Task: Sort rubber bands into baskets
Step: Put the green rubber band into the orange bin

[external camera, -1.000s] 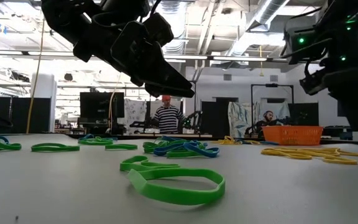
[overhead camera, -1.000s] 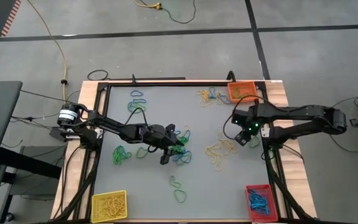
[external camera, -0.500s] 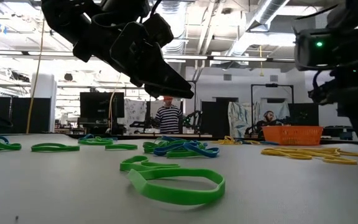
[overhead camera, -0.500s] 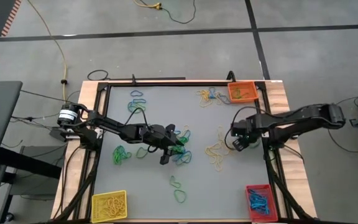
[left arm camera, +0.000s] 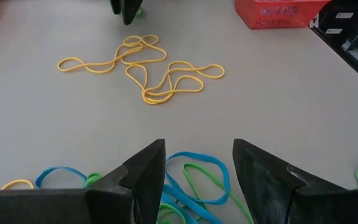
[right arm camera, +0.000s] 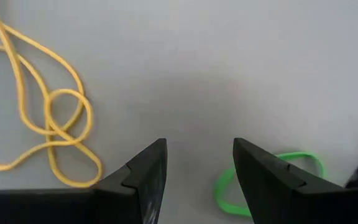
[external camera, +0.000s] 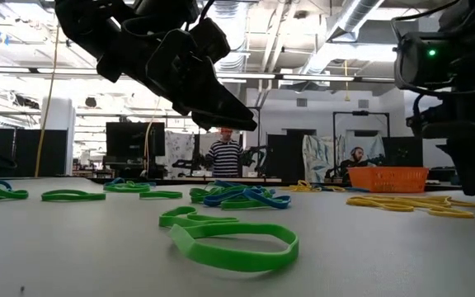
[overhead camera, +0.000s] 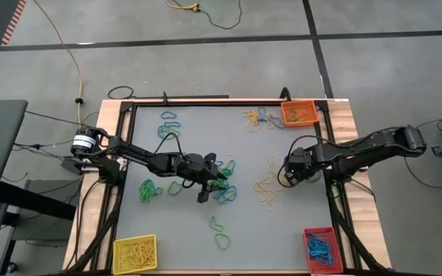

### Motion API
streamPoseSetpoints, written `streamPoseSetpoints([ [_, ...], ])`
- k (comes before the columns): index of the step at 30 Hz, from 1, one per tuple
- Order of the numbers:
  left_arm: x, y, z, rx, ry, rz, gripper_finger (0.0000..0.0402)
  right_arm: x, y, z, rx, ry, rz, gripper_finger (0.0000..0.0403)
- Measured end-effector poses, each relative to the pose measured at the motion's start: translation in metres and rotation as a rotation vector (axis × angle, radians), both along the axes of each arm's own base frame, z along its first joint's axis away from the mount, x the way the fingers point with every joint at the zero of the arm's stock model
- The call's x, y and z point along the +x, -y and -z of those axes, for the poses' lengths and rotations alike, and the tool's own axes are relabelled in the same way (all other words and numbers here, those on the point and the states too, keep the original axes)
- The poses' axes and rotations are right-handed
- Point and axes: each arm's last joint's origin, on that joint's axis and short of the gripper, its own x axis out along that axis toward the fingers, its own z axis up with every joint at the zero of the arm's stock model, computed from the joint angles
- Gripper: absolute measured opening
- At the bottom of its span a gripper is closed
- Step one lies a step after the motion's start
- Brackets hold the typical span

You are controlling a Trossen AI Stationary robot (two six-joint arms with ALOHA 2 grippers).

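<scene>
1. Left gripper (overhead camera: 215,181) hangs over the mid-counter cluster of blue and green rubber bands (overhead camera: 224,188); fingers (left arm camera: 143,174) parted, nothing between them. In the left wrist view the bands lie directly under and just ahead of the fingertips.
2. Right gripper (overhead camera: 288,173) is low over the counter (overhead camera: 190,146), fingers (right arm camera: 145,171) apart and empty. A green band (right arm camera: 272,180) lies just beside 1 fingertip; a yellow tangle (right arm camera: 48,118) lies off to the other side.
3. Key relation: the green band sits off-centre to the right fingers, not between them. Judgement: a small sideways shift is needed before closing.
4. Baskets: orange basket (overhead camera: 298,113) beyond the right fingers; red basket (overhead camera: 319,247) and yellow basket (overhead camera: 134,253) at the near edge, well apart from both grippers.
</scene>
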Motion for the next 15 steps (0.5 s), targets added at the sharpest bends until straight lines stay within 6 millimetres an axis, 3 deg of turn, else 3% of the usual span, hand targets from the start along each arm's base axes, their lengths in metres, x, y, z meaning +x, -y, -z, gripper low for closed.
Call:
streamPoseSetpoints([
  [7, 0.0, 0.0, 0.0, 0.025, 0.009, 0.014, 0.0178, 0.011, -0.002, -0.001, 0.185, 0.106, -0.11, 0.0211],
  [15, 0.002, 0.0, -0.003, 0.024, 0.041, 0.013, 0.0178, 0.013, 0.007, -0.013, 0.25, -0.092, -0.243, 0.0209],
])
